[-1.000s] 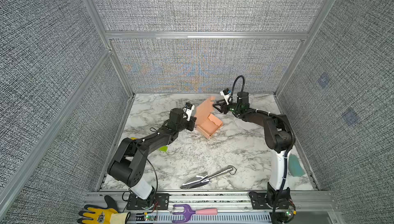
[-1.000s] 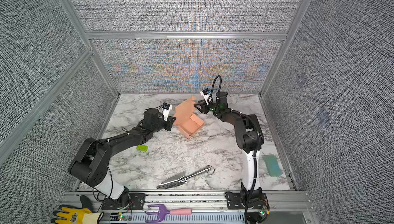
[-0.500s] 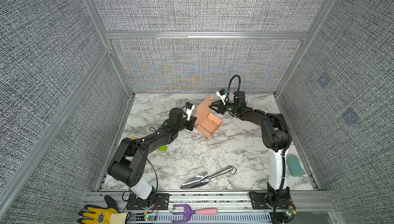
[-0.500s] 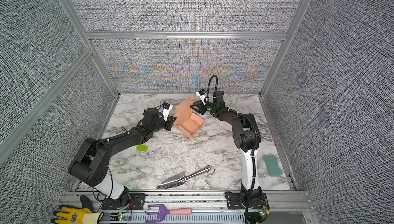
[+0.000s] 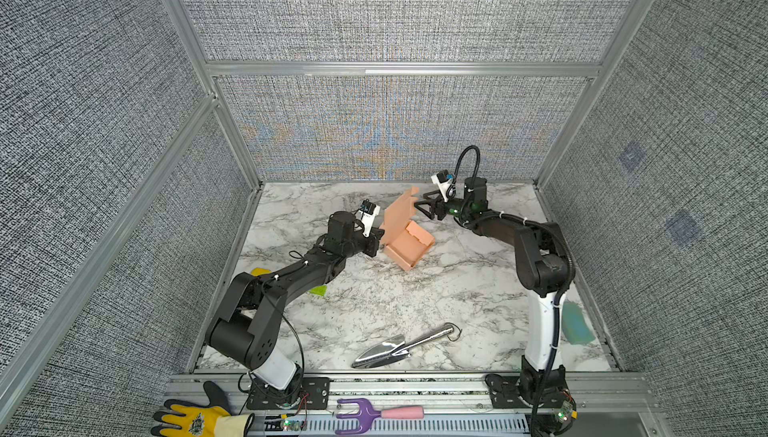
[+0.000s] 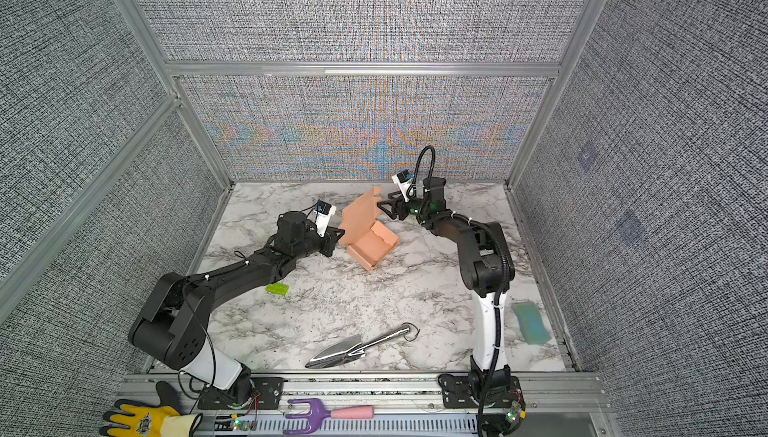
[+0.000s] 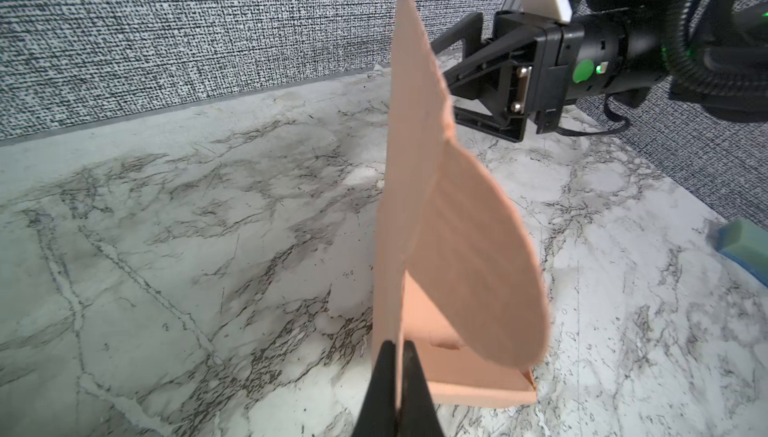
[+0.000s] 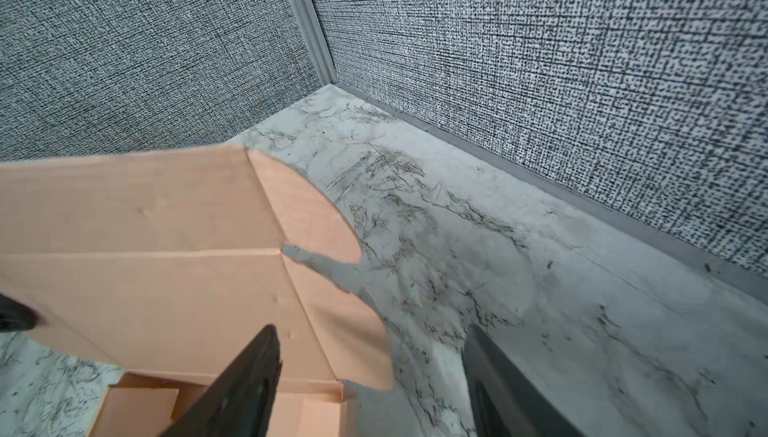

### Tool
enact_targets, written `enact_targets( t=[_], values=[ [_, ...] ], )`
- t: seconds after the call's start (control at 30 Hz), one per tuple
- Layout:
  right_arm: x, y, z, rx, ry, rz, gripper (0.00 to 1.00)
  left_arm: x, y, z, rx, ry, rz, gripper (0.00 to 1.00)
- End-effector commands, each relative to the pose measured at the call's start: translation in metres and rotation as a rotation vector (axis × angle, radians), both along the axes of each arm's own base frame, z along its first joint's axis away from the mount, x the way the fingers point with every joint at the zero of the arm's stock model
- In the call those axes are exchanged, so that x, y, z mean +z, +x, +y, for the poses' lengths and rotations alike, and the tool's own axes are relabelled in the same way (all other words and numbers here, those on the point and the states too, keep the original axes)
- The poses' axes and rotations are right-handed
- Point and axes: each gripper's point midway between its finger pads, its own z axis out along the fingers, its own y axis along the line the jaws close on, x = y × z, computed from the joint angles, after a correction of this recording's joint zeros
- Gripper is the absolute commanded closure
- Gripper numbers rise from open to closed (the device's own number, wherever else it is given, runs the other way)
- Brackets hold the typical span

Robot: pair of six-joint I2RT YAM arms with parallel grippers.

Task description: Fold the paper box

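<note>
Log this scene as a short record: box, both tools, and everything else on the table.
box: pink, tray resting on table
lid: raised, near upright
left tool: shut on the lid's edge
right tool: open, beside the lid's flap
trowel: lying flat near the front
green brick: left of centre
teal pad: far right edge

Robot lab test cell: grey woven wall panels (image 5: 395,11), aluminium frame (image 5: 399,69), marble-look bench (image 5: 374,297), left arm (image 5: 291,277) and right arm (image 5: 540,256) bolted to front rail (image 5: 415,385).
</note>
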Motion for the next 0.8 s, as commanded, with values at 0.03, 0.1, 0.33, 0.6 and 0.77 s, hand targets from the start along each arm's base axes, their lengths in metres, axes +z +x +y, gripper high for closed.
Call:
enact_targets(
  t=[0.03, 0.1, 0.33, 0.6, 0.77],
  values=[
    [0.002, -0.005, 0.008, 0.068, 0.035, 0.009, 0.23, 0.011, -0.002, -0.010, -0.064, -0.034, -0.029, 1.00],
    [0.003, -0.007, 0.010, 0.084, 0.049, 0.015, 0.24, 0.011, -0.003, -0.011, -0.075, -0.036, -0.030, 1.00],
    [0.005, -0.014, 0.017, 0.111, 0.062, 0.020, 0.39, 0.010, 0.002, -0.011, -0.064, -0.034, -0.027, 1.00],
    [0.009, -0.020, 0.012, 0.062, 0.050, -0.010, 0.63, 0.002, 0.016, -0.002, 0.012, -0.003, -0.016, 1.00],
    [0.003, -0.019, 0.022, 0.018, -0.020, -0.044, 0.71, -0.003, 0.018, -0.001, 0.018, 0.001, -0.010, 1.00]
  ],
)
